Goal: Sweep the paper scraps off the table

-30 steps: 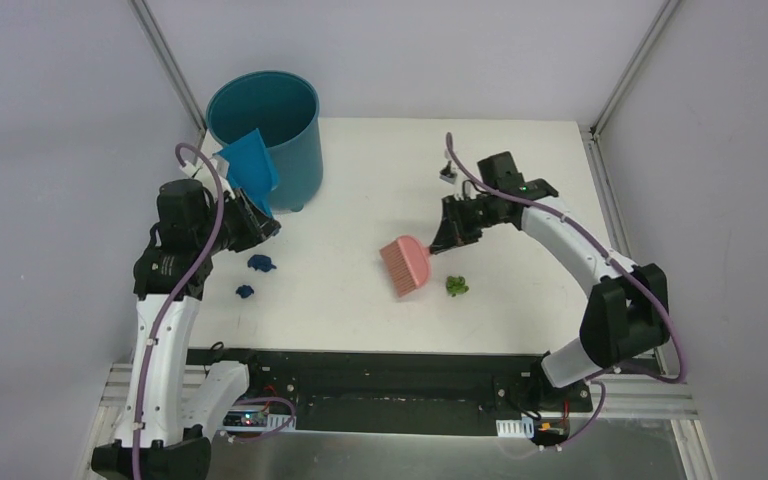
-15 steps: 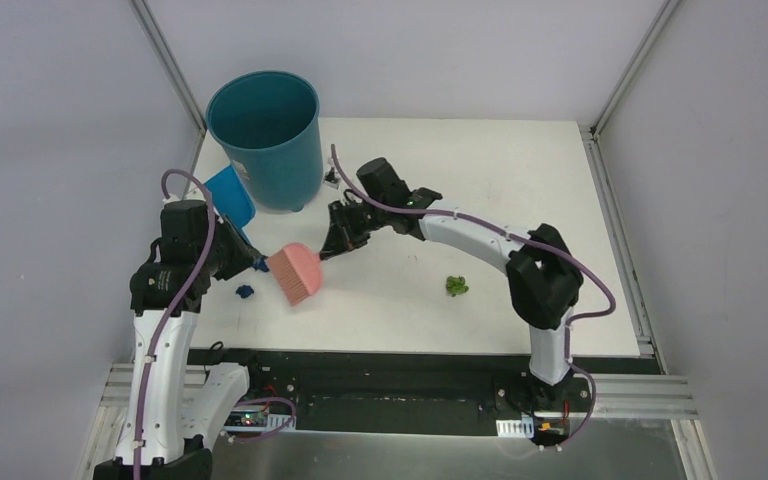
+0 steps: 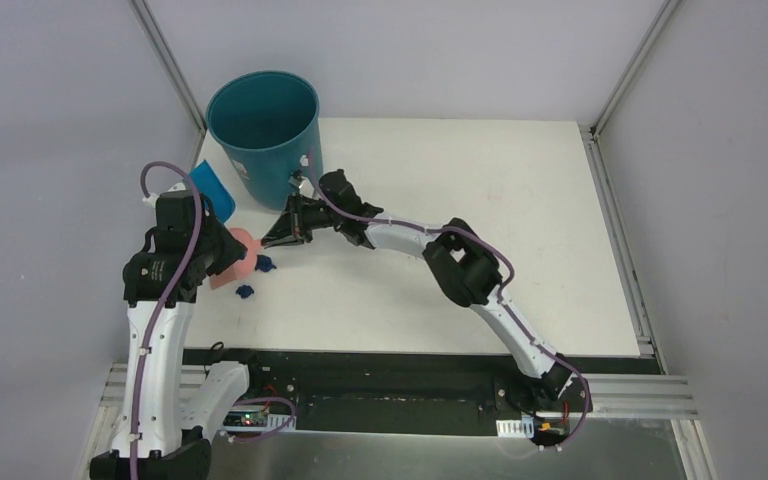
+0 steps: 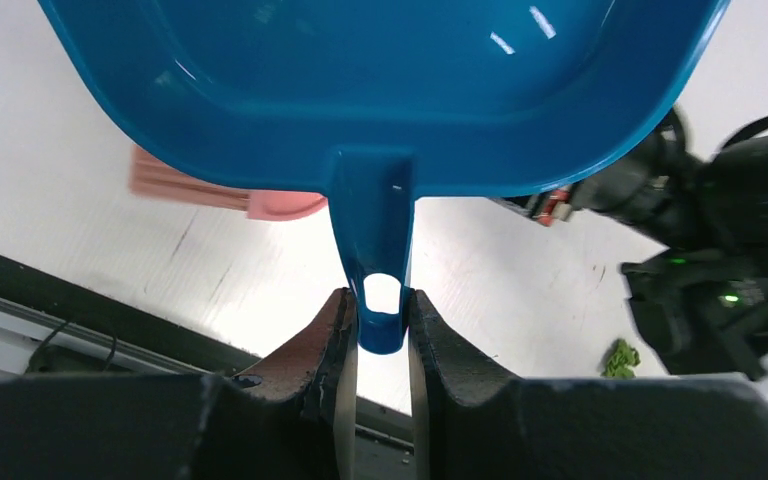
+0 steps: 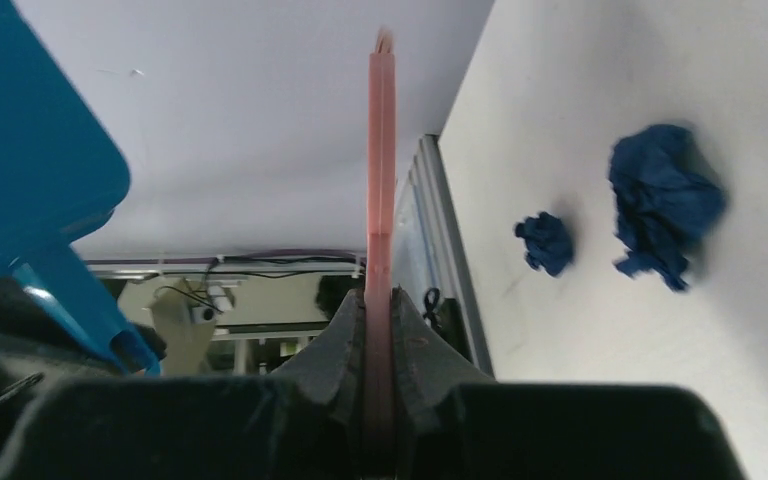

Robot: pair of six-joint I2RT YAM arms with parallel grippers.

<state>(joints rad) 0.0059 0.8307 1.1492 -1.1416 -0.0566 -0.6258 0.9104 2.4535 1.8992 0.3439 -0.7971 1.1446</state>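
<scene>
My left gripper (image 4: 381,305) is shut on the handle of the blue dustpan (image 4: 380,80), which hangs tilted over the table's left side, beside the bin. The right arm reaches far left, and its gripper (image 5: 380,300) is shut on the pink brush (image 5: 381,180). The brush head (image 3: 238,262) sits at the left edge, just left of two dark blue paper scraps (image 3: 265,264) (image 3: 245,292); the right wrist view shows them too, larger (image 5: 664,200) and smaller (image 5: 545,243). A green scrap (image 4: 619,357) lies farther right on the white table (image 3: 480,170).
A tall teal round bin (image 3: 265,135) stands at the back left corner, close behind the dustpan (image 3: 210,190). The right arm's links stretch low across the table's middle. A black strip (image 3: 380,360) runs along the near edge.
The right arm has swung the brush from the table's middle leftward to the dark blue scraps. The left arm has brought the dustpan away from the bin's front, leftward and lower.
</scene>
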